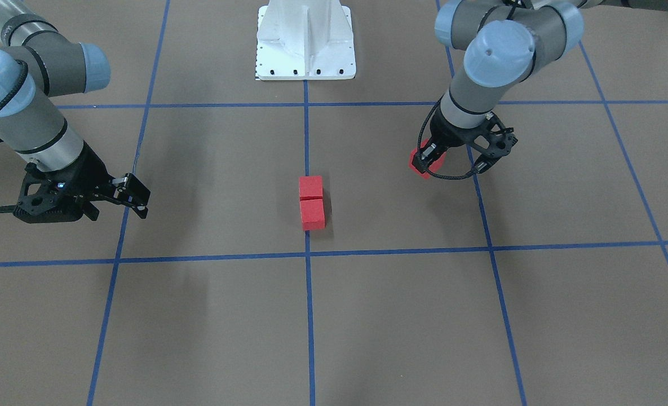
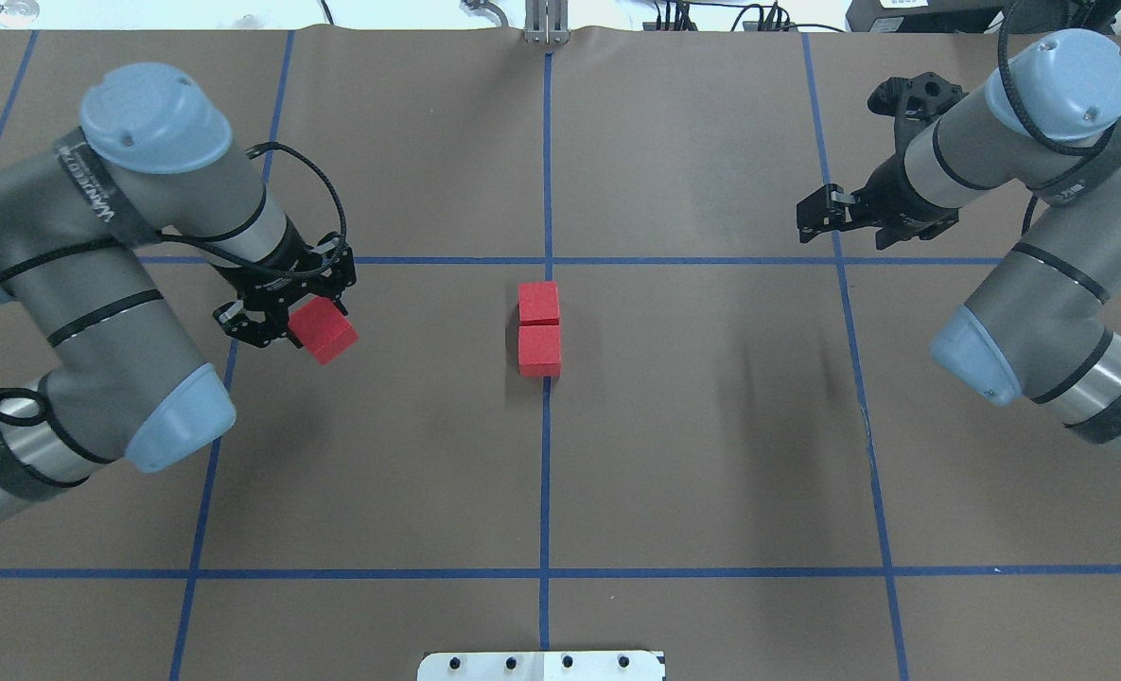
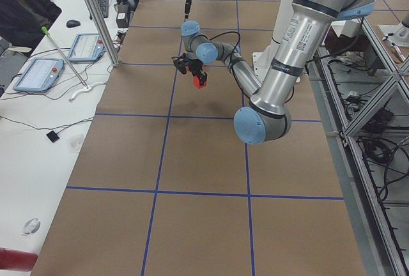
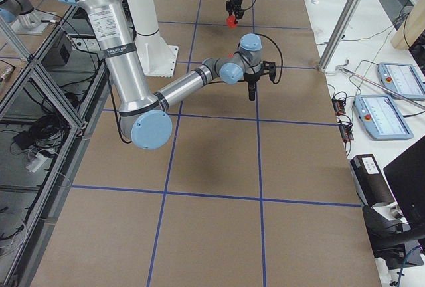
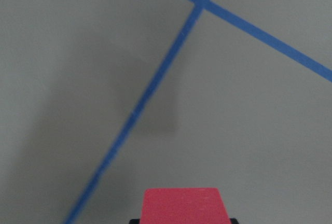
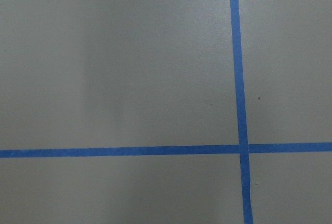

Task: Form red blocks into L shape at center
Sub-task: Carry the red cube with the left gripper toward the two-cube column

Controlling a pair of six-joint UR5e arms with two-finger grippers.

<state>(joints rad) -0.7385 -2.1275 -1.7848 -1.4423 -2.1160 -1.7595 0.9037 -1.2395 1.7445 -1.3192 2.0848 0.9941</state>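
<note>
Two red blocks point(image 2: 538, 303) point(image 2: 539, 351) lie touching in a short row on the central blue line at the center point(image 2: 546, 445); the front-facing view shows them too point(image 1: 310, 186) point(image 1: 313, 215). The third red block point(image 2: 327, 335) hangs above the floor, well off to the row's left in the overhead view, with my left gripper point(image 2: 319, 326) shut on it. The left wrist view shows that block point(image 5: 185, 206) at its bottom edge, its shadow on the floor below. My right gripper point(image 2: 809, 222) hovers over a blue line far to the right, open and empty.
The white robot base plate point(image 1: 305, 42) stands at the table's robot side. Beyond the far long edge runs a white bench with tablets point(image 3: 38, 75) point(image 4: 385, 114) and metal frame posts point(image 4: 342, 24). Brown floor with blue tape lines surrounds the blocks.
</note>
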